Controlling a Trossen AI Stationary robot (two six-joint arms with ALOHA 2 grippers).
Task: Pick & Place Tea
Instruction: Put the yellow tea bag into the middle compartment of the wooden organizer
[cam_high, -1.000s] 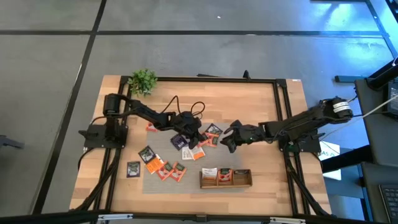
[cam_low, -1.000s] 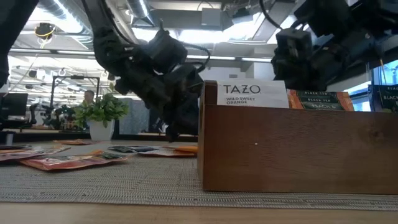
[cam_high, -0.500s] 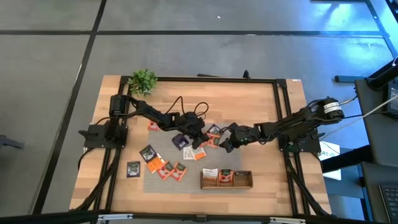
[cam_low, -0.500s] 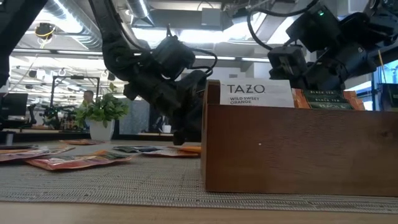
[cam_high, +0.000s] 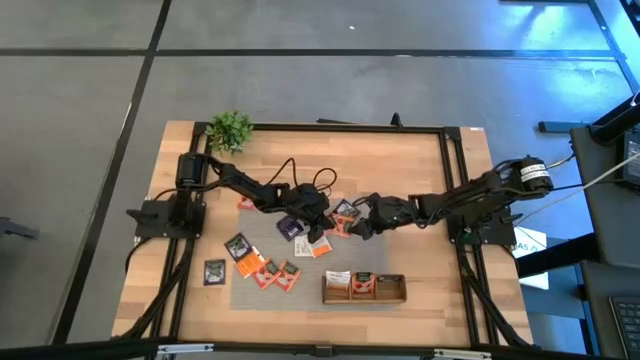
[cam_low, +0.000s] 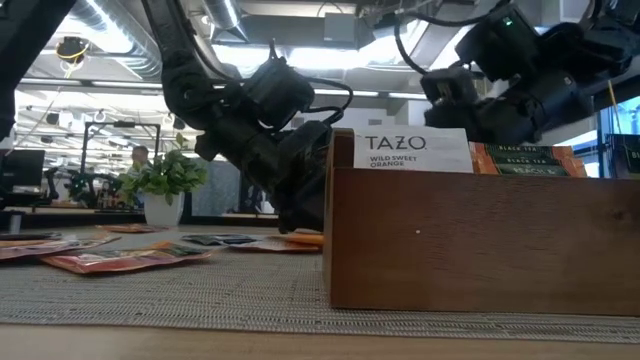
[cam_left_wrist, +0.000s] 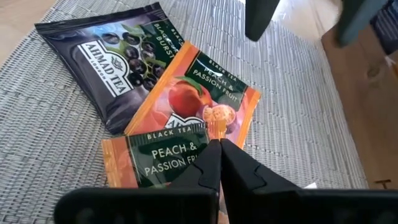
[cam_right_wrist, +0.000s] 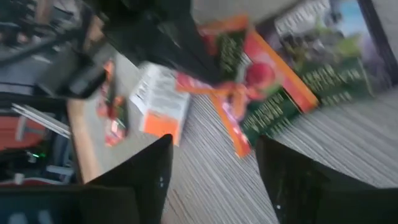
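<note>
The flat orange peach tea sachets lie overlapping on the grey woven mat, right at the tips of the left gripper. Its two dark fingers are pressed together with no gap, their tips touching the lower orange sachet; whether an edge is pinched between them cannot be made out. A dark purple sachet lies just beyond, partly under the orange one.

The right gripper hovers close by with its fingers spread wide and nothing between them; ahead of them lie an orange-and-green sachet and a white-and-orange one, blurred.

From above, both grippers meet over the mat's far edge, hiding the sachets beneath. More sachets are scattered nearer the left arm, and a long wooden tray holds three upright.
</note>
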